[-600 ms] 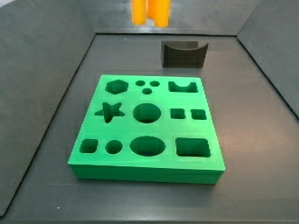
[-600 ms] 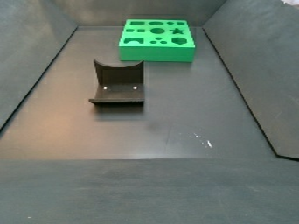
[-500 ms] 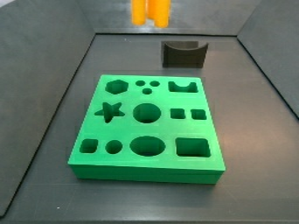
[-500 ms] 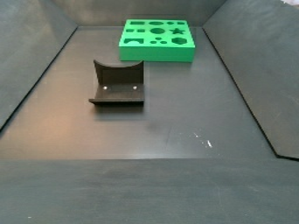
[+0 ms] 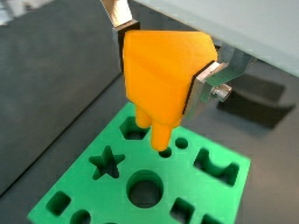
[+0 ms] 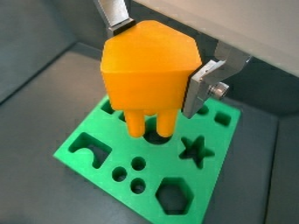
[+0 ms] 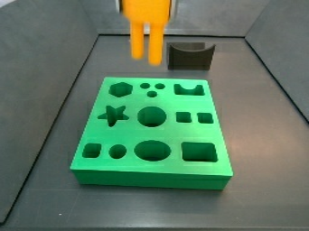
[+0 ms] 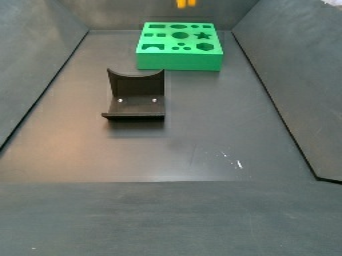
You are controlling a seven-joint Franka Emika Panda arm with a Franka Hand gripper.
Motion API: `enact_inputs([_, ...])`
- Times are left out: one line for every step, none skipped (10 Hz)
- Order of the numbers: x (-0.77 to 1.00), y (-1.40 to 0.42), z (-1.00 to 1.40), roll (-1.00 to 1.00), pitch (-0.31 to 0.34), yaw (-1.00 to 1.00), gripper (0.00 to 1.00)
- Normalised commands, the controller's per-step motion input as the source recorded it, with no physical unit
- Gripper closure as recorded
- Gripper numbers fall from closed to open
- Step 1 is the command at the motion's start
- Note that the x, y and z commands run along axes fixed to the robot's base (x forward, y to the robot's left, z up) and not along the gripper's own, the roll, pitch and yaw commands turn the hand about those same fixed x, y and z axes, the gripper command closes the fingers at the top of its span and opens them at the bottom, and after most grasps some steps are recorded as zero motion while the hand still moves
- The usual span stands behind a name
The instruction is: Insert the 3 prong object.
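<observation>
My gripper (image 6: 158, 52) is shut on the 3 prong object (image 6: 146, 74), a bright orange piece with its prongs pointing down. The silver fingers (image 5: 208, 79) clamp its wide body in both wrist views. In a side view the 3 prong object (image 7: 147, 32) hangs above the far edge of the green block (image 7: 151, 135), well clear of its top. The green block has several shaped holes, among them a group of small round holes (image 6: 132, 173). In a wrist view the prong tips (image 5: 160, 138) hang over the block's small holes. Only the prong tips (image 8: 185, 4) show in a side view.
The fixture (image 8: 134, 95), a dark bracket with a curved notch, stands on the dark floor apart from the green block (image 8: 181, 45); it also shows behind the block in a side view (image 7: 190, 56). Dark sloping walls enclose the floor.
The 3 prong object has come down: in the side view its prongs now reach much lower towards the green block's far edge. The block and fixture have not moved.
</observation>
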Motion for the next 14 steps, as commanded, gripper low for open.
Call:
enact_inputs([0.15,0.16,-0.74,0.02,0.037,-0.89,1.0])
enact_inputs([0.28,0.27,-0.47,0.0,0.007,-0.77,1.0])
enact_inputs([0.24,0.41,-0.54,0.0,0.03,-0.64,1.0])
enact_inputs([0.29,0.39,-0.65,0.0,0.03,-0.65,1.0])
enact_inputs([0.19,0.16,-0.65,0.0,0.001,-0.91,1.0])
enact_inputs([0.0,0.17,-0.47,0.0,0.0,-0.88,1.0])
enact_inputs([0.0,0.3,-0.26,-0.01,0.0,-0.7,1.0])
enact_inputs([-0.14,0.39,-0.19,-0.03,0.054,-0.5,1.0])
enact_inputs([-0.2,0.35,-0.12,0.0,0.046,-0.55,1.0])
enact_inputs([-0.26,0.13,-0.11,0.0,0.0,-0.31,1.0])
enact_inputs([-0.09,-0.04,-0.2,0.0,-0.043,-0.09,1.0])
enact_inputs([-0.08,-0.22,-0.18,-0.09,-0.029,0.0,1.0])
enact_inputs([0.07,-0.17,-0.19,-0.12,0.0,0.01,1.0])
enact_inputs([0.07,-0.1,-0.29,-0.13,0.0,0.04,1.0])
